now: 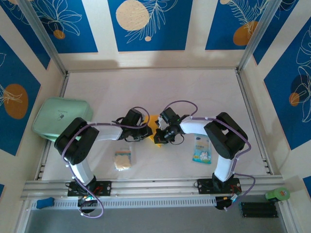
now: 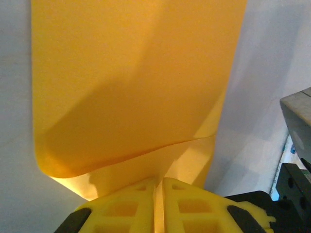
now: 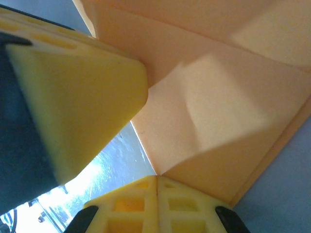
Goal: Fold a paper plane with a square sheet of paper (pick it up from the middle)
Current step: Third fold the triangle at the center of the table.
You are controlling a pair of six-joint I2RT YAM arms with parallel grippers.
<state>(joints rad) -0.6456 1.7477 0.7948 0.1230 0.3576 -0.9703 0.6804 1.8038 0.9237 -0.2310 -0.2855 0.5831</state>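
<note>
Yellow ribbed fingers (image 2: pixel 131 206) of the left gripper (image 2: pixel 158 194) sit closest in the left wrist view. They are slightly open with only a narrow gap between them. The square sheet of paper (image 2: pixel 136 87) runs down into that gap, so this claw is around the paper but not closed on it. The sheet is orange-yellow and bowed, one layer curling over another just above the fingertips. White table (image 2: pixel 14 97) shows on either side. The dark grey body of the other arm (image 2: pixel 296 145) is at the right edge.

In the right wrist view the right gripper (image 3: pixel 156 187) has its fingers tight together. A creased corner of the same sheet (image 3: pixel 218 97) ends right at their tips, so it is grasping the paper. Folded flaps with sharp creases sit above. Another yellow padded finger (image 3: pixel 73 97) comes in from upper left, against the paper.

In the top view both arms bend inward and the grippers meet near the table's centre, left (image 1: pixel 146 132) and right (image 1: pixel 164 134). The paper (image 1: pixel 154 121) is between them, mostly hidden by the wrists; cannot tell if it is lifted off the surface. A beige spongy square (image 1: pixel 123 159) lies near the left arm and a blue-white packet (image 1: pixel 201 149) just beside the right arm, both apart from the paper. A mint-green case (image 1: pixel 63 116) sits at the table's left edge.
</note>
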